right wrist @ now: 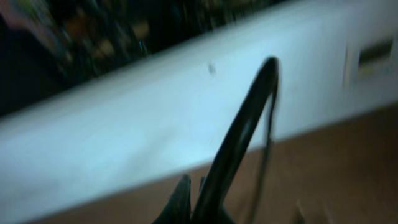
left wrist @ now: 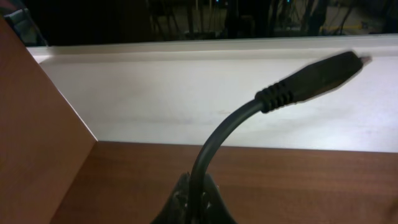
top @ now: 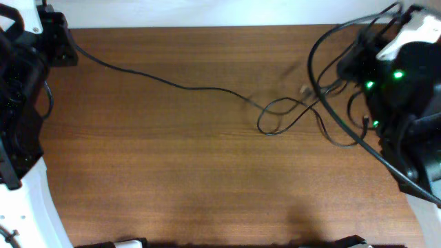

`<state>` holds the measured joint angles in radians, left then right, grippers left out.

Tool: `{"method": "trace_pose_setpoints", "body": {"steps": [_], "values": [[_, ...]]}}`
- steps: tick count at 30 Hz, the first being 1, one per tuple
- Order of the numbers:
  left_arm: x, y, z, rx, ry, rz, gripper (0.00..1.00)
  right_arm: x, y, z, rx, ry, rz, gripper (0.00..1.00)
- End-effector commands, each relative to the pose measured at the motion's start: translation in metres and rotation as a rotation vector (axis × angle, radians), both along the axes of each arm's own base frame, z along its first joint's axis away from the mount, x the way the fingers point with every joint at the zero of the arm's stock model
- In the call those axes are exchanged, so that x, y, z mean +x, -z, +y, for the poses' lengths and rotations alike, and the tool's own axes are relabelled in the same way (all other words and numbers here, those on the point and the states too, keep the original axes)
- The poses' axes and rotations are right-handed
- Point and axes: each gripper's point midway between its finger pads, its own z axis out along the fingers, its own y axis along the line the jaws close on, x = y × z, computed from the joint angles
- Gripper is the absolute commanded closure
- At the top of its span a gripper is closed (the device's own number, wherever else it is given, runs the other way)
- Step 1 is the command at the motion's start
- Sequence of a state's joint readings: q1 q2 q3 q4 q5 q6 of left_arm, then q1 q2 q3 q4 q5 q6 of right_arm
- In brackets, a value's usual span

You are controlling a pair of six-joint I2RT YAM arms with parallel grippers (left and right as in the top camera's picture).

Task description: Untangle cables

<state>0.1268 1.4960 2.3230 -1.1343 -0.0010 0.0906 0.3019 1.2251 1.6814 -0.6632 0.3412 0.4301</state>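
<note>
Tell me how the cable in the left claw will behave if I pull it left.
Likely floppy: the cable lies in a slack curve across the table and should straighten before tugging the loops. Near the plug it seems stiffer, arching up unsupported from the left claw.

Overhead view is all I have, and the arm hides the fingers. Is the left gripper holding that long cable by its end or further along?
Observer: The left gripper is shut on the cable just short of its plug, which sticks out free above the fingers.
Operator: And the right gripper?
Observer: Its wrist view is blurred, but a cable loop rises from between the fingers of the right gripper, seemingly pinched. No plug shows there.
</note>
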Motion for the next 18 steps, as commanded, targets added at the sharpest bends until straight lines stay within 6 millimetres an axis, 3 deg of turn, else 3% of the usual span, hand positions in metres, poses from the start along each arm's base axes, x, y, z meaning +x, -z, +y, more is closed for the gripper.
{"method": "trace_pose_setpoints", "body": {"steps": [1,2,3,7,9,10,11,12,13,15,16,18], "values": [[-0.007,-0.010,-0.001,0.024,0.002,-0.027,1.00,0.014,-0.039,-0.016,-0.070,0.096,-0.094,0.96],[-0.007,-0.010,-0.001,0.024,0.002,-0.027,1.00,0.030,-0.040,-0.030,-0.077,0.153,-0.085,0.96],[-0.007,-0.010,-0.001,0.024,0.002,-0.028,1.00,0.052,-0.028,-0.045,-0.090,0.198,-0.045,0.96],[-0.007,-0.010,-0.001,0.024,0.002,-0.029,1.00,0.125,0.048,-0.083,-0.109,0.224,0.169,0.96],[-0.007,-0.010,-0.001,0.024,0.002,-0.028,1.00,0.141,0.055,-0.123,-0.102,0.304,0.185,0.96],[-0.007,-0.010,-0.001,0.024,0.002,-0.028,1.00,0.142,0.048,-0.137,-0.097,0.331,0.167,0.96],[-0.007,-0.010,-0.001,0.024,0.002,-0.028,1.00,0.140,0.027,-0.152,-0.087,0.359,0.112,0.96],[-0.007,-0.010,-0.001,0.025,0.002,-0.028,1.00,0.135,-0.001,-0.166,-0.078,0.384,0.037,0.96],[-0.007,-0.010,0.001,0.026,-0.006,-0.027,1.00,0.120,-0.045,-0.180,-0.071,0.421,-0.078,0.96],[-0.007,-0.009,0.007,0.036,-0.039,-0.023,1.00,0.088,-0.110,-0.182,-0.065,0.436,-0.235,0.96],[-0.006,-0.008,0.007,0.037,-0.041,-0.018,1.00,0.077,-0.132,-0.181,-0.062,0.444,-0.294,0.96],[-0.002,-0.005,0.008,0.035,-0.041,-0.010,1.00,0.071,-0.139,-0.188,-0.067,0.475,-0.316,0.96]]}}
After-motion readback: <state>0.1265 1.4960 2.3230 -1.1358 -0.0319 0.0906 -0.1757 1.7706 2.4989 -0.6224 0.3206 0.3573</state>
